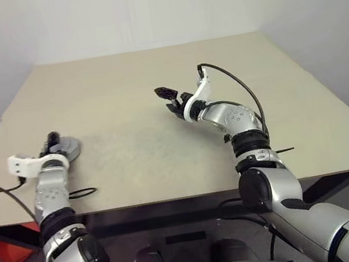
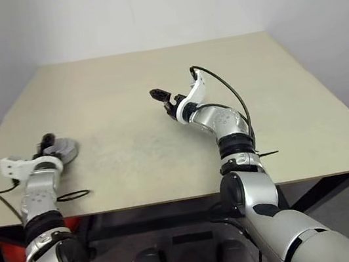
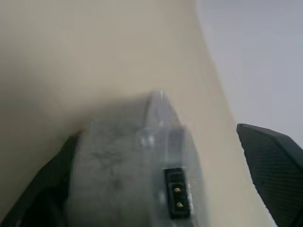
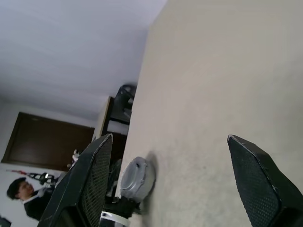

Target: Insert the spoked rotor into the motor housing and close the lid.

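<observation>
The motor housing (image 1: 65,147), lid on top, sits on the worktop (image 1: 152,74) between the left gripper's (image 1: 52,141) open jaws, well apart from the open right gripper (image 1: 170,100).

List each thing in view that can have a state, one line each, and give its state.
motor housing: resting on the table near its left edge, grey disc-like top up, between the left claw's fingers.
left claw: open around the housing.
right claw: open, empty, above the table's middle.
table: flat, beige.
</observation>
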